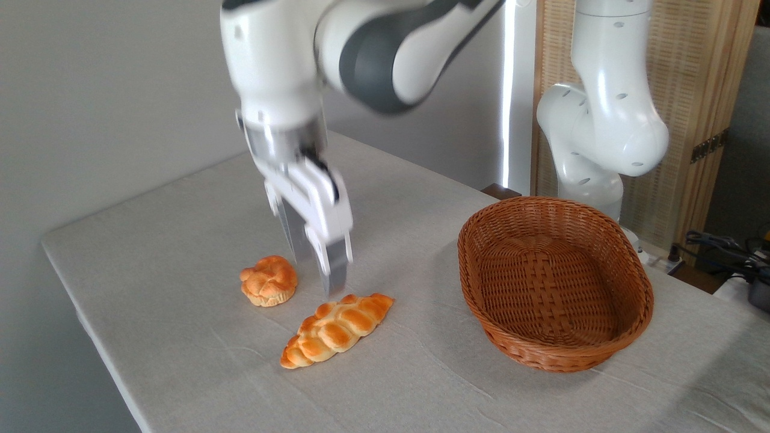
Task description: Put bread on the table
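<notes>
Where the grey-white cloth covers the surface (180, 252), the bread (335, 329) lies flat near the front edge, clear of everything around it. Its long axis runs on a diagonal: one pointed end aims toward the lower left, at the front edge, and the other aims up and to the right, toward the wicker basket (628, 304). The braided top faces upward, golden-orange and glossy.

Just above the loaf's upper right half hangs the gripper (328, 273), blurred, its tips pointing down and stopping short of the crust without touching it. The jaws hold nothing; two fingers show side by side, blurred but clearly apart, with a wide gap between them.

To the left of the fingertips sits a small round bun (269, 280), near the loaf's lower left end but apart from it. The oval basket stands well to the right. The robot's base (601, 120) rises behind the basket.
</notes>
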